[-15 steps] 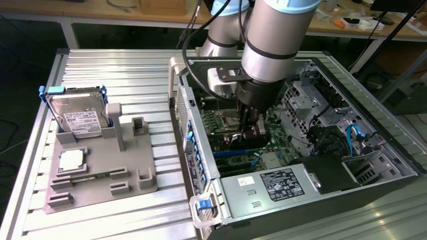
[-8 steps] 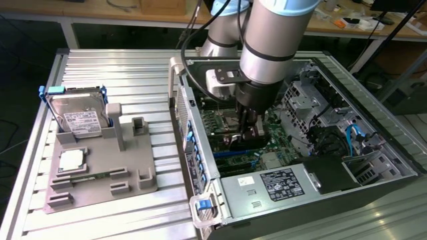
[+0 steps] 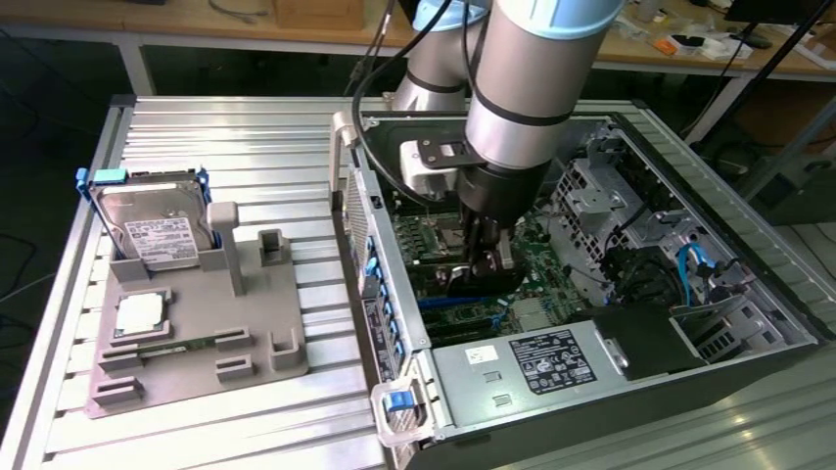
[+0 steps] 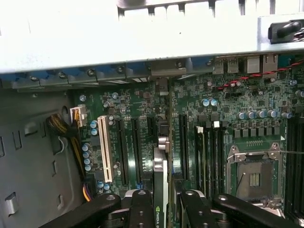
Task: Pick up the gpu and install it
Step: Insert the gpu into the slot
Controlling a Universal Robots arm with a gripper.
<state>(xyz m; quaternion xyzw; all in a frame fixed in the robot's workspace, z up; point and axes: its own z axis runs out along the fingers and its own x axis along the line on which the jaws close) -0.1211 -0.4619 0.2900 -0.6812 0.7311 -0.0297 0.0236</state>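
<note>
Slatted metal tabletop [image 3: 235, 127] carries an open computer case [image 3: 731, 357], and every place below is given against that case. Inside it, over the motherboard [image 4: 228, 95], the pincer [image 4: 164, 202] pinches the gpu [image 4: 161, 166] by its two flat faces, one finger [image 4: 141, 206] on each side, so the card hangs edge-on above the board. In the exterior view the pincer [image 3: 487, 257] and the dark card [image 3: 473, 284] sit deep in the case, near its middle.

The card appears lined up with a long black slot that lies between the white slot [image 4: 104, 147] and the case's empty processor socket [image 4: 254, 178]. Whether its lower edge already touches that slot I cannot tell.

Done well, this step probably calls for keeping the card upright and parallel to the slot, with its bracket end toward the case's rear wall [image 4: 142, 42], and pressing straight down evenly. A tilt could jam the edge connector or scrape the neighbouring capacitors [image 4: 88, 156].
</note>
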